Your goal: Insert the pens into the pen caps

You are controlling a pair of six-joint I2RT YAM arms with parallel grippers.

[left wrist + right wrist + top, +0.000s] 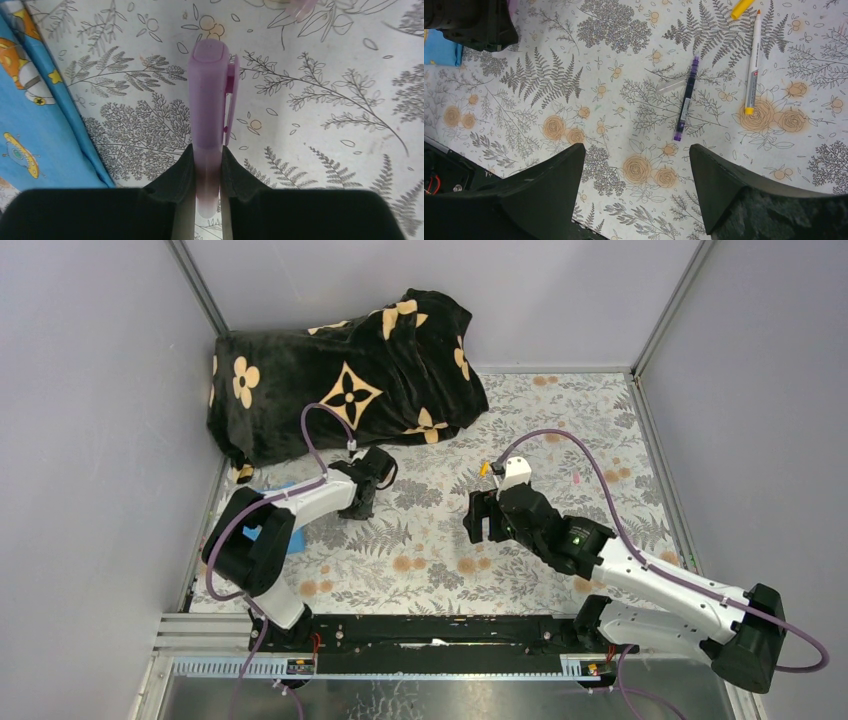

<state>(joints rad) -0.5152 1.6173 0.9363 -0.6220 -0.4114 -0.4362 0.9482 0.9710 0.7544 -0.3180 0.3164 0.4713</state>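
- My left gripper [207, 161] was clamped on the pink pen [207, 186], which looked already seated in the lilac cap [207, 95].
- My right gripper [636, 152] hung over the table [549, 75], jaws wide apart and holding nothing.
- The dark pen [685, 100] lay flat just ahead of that gap, a touch right of centre. Its long axis ran nearly straight away from me, crosswise to the jaws' closing line.
- The right arm was clearly the nearer one, with the left gripper well apart to the left.
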